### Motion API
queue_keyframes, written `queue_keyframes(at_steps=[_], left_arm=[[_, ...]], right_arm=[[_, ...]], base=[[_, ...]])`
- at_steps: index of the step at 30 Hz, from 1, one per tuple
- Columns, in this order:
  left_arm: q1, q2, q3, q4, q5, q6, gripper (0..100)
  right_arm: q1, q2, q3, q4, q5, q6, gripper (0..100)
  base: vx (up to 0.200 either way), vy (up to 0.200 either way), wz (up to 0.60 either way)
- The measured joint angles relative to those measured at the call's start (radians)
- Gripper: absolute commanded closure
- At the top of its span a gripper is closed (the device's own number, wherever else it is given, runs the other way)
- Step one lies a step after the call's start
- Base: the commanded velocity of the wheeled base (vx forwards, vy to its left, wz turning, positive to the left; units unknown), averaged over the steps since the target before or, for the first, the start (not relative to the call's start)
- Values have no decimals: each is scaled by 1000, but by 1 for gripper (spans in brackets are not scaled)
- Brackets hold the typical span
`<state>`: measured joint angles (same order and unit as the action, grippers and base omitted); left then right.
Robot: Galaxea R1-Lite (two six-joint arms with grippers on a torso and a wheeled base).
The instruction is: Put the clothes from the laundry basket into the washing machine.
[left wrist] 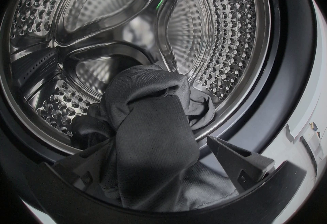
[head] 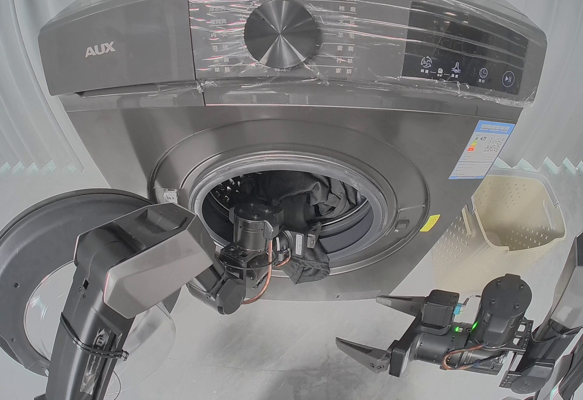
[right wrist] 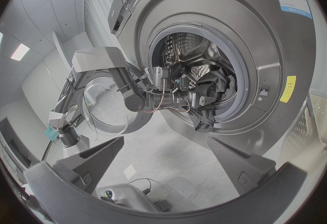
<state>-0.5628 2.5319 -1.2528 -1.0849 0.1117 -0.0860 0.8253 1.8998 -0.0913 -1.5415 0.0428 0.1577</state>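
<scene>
The grey washing machine point(head: 291, 134) stands with its round door point(head: 36, 273) swung open to the left. A black garment point(head: 316, 194) lies in the drum point(left wrist: 190, 27), and one end hangs out over the lower rim point(right wrist: 204, 121). My left gripper point(head: 303, 246) is at the drum mouth, open, its fingers point(left wrist: 238, 163) wide apart with the black garment point(left wrist: 150, 133) bunched between them. My right gripper point(head: 358, 322) hangs open and empty low in front of the machine, to the right. The cream laundry basket point(head: 516, 213) stands right of the machine; its inside is hidden.
The open door point(right wrist: 102, 105) takes up the room left of the drum mouth, behind my left arm. Bare grey floor point(head: 291, 346) lies in front of the machine. A small device with a cable point(right wrist: 129, 197) lies on the floor.
</scene>
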Motion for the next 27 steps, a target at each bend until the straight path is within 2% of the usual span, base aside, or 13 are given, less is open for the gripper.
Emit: queue_keyframes(at_steps=[4,5,8,14,27], left_arm=[[4,10,11,0,0,22,0],[5,15,12,-1,1,30,100],[7,27,11,-4,0,49,100],[9,38,-35,-4,7,48,100],[41,58,-354,-3,70,1,100]], right_arm=[[1,0,-1,0,0,0,0],[1,0,-1,0,0,0,0],[1,0,-2,0,0,0,0],[0,0,-4,0,0,0,0],[1,0,-8,0,0,0,0]], base=[[0,0,0],[0,0,0],[0,0,0],[0,0,0],[0,0,0]])
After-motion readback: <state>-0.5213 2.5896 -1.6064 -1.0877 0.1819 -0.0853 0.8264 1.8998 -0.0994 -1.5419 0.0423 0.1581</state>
